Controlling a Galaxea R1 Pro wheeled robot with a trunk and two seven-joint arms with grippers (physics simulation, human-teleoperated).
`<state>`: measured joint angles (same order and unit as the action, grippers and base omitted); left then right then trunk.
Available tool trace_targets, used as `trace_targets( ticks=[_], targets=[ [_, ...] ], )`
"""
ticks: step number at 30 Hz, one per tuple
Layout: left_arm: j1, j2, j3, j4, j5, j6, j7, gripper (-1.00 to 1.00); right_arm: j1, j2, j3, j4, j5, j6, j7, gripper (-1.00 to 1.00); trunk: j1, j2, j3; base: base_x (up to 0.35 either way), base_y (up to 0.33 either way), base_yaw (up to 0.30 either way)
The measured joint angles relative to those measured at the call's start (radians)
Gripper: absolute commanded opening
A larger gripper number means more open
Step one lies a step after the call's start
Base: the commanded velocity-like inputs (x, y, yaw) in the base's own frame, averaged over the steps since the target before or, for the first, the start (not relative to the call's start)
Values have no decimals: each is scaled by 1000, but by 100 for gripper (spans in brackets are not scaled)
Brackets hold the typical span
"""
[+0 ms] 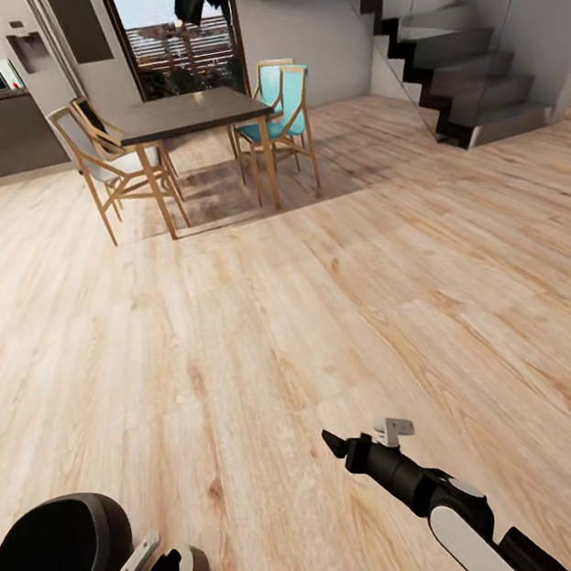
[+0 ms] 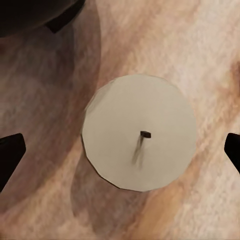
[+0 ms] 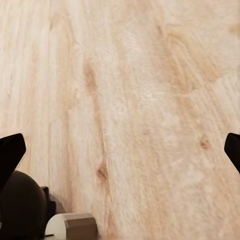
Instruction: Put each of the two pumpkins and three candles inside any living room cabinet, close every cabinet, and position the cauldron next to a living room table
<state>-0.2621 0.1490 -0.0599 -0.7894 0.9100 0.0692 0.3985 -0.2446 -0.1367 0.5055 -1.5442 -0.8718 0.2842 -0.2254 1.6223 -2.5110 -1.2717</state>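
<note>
Wood floor [image 1: 328,315] everywhere, dining table [image 1: 187,113] far off. Left fingers [image 2: 10,155] are spread wide, hanging right over a candle [image 2: 139,132] standing on the floor between them, not touching, beside the black cauldron [image 1: 54,566]. Right fingers [image 3: 10,152] are spread too, holding nothing.

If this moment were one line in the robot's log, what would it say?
left gripper: open above candle on floor | cauldron: beside it | right gripper: open, empty | dining table: ahead
</note>
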Motion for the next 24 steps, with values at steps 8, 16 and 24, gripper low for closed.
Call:
trace_targets(
  ticks=[8, 16, 24],
  targets=[
    [0, -1, -2, -25, -3, 6, -1, 100, 0, 3, -1, -2, 0, -1, 24, 100, 4, -2, -31, 0, 0, 0],
    [0, -1, -10, -47, -12, 11, -49, 100, 0, 3, -1, -1, 0, -3, 24, 100, 7, -4, -62, 0, 0, 0],
    [0, 0, -11, -53, -15, 12, -91, 100, 0, 4, -1, 0, 0, -3, 24, 100, 8, -5, -74, 0, 0, 0]
  ],
)
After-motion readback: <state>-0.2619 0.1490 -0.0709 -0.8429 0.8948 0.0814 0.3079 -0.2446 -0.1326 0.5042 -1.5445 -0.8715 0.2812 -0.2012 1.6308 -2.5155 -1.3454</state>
